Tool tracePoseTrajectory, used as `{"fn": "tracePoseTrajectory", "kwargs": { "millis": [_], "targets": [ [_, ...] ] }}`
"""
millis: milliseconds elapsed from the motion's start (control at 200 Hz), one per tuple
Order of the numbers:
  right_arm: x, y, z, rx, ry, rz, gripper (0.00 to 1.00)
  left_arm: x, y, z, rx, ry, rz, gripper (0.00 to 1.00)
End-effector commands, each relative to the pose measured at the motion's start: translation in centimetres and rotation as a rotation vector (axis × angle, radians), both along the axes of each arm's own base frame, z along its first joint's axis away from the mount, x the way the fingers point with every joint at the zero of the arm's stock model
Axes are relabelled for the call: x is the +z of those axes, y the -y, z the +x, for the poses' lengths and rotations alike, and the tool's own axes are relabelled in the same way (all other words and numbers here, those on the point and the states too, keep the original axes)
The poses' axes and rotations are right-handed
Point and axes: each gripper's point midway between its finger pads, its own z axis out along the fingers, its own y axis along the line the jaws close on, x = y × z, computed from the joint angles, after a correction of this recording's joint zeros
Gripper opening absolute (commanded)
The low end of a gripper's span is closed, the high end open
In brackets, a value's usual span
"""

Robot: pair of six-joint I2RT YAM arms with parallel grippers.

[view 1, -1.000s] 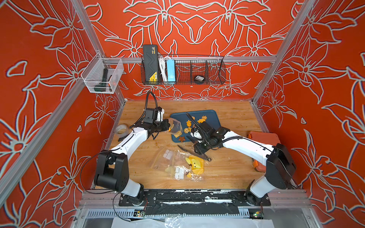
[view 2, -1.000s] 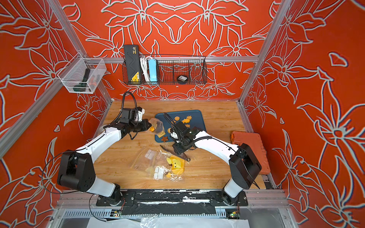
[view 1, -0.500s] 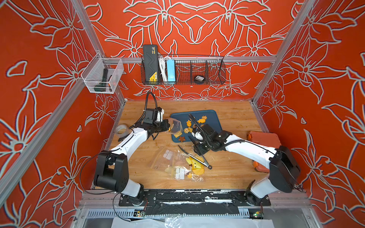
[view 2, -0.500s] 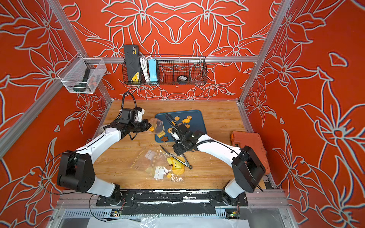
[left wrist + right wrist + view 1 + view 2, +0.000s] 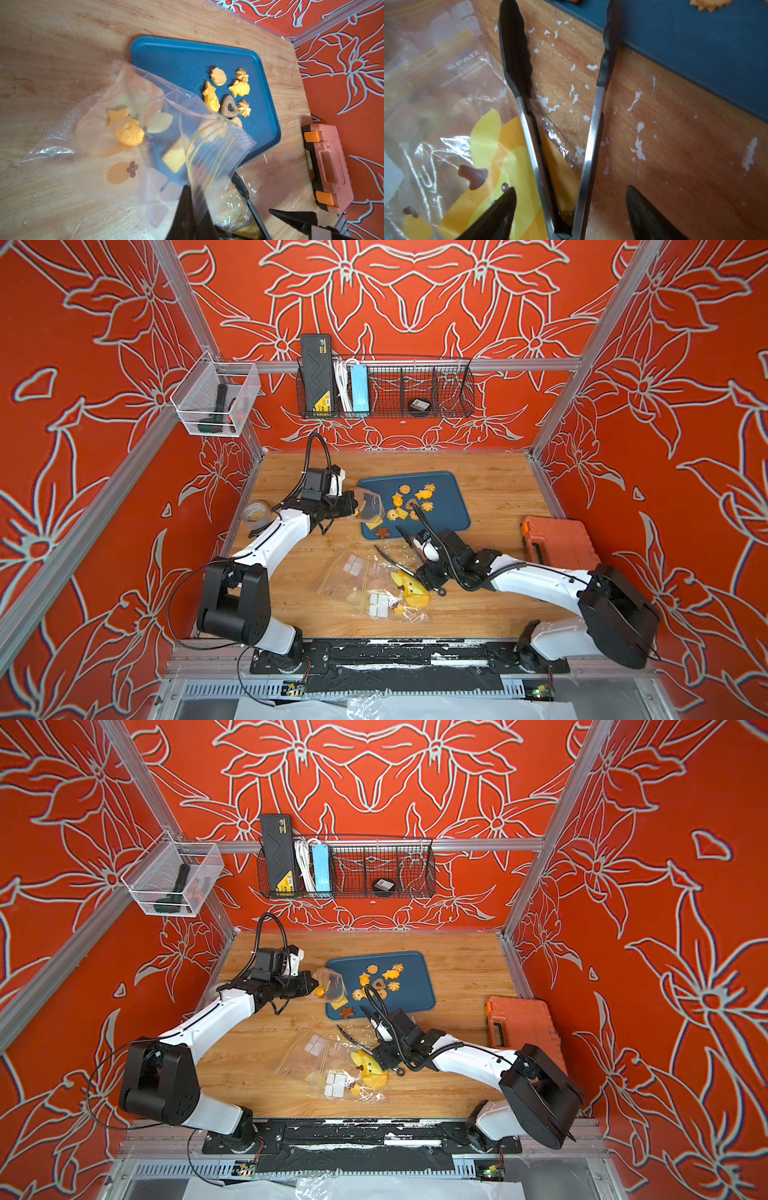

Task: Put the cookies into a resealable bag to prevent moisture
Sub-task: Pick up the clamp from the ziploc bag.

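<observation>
The left pincer was clenched on the mouth edge of a clear resealable bag. It held the bag at its 3 o'clock, lifted over the 8 o'clock corner of the blue tray.

The right pincer was released, its jaws wide. Steel tongs lay on the wooden surface between the jaws, with a gap on each side of the tong arms, so nothing was grasped.

Most of the cookies lay clustered on the tray, at about 3 o'clock from the left pincer and about 12 o'clock from the right pincer, well apart from the right one. A brown star cookie sat near the tray's 7 o'clock edge.

Only the left wrist view showed a fish-shaped cookie plainly inside the held bag. A square cookie also showed through the film, but whether it was inside the bag or on the tray beneath could not be told.

Only the right wrist view showed the gaps beside the tongs, and one tong arm resting across the edge of the printed bags that lay flat on the surface.
</observation>
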Motion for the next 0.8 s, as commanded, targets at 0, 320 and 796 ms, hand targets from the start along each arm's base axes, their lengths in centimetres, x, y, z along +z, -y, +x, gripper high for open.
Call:
{"fn": "tracePoseTrajectory", "kwargs": {
  "millis": [0, 320, 796],
  "targets": [
    [-0.3, -1.1, 0.5, 0.02, 0.039, 0.017, 0.84, 0.5, -0.2, 0.0, -0.001, 0.022, -0.001, 0.0],
    [-2.7, -1.3, 0.3, 0.018, 0.061, -0.07, 0.83, 0.5, -0.2, 0.0, -0.003, 0.021, -0.001, 0.0],
    [-3.9, 0.2, 0.7, -0.068, 0.097, -0.097, 0.55, 0.5, -0.1, 0.0, -0.008, 0.02, -0.006, 0.0]
  ]
}}
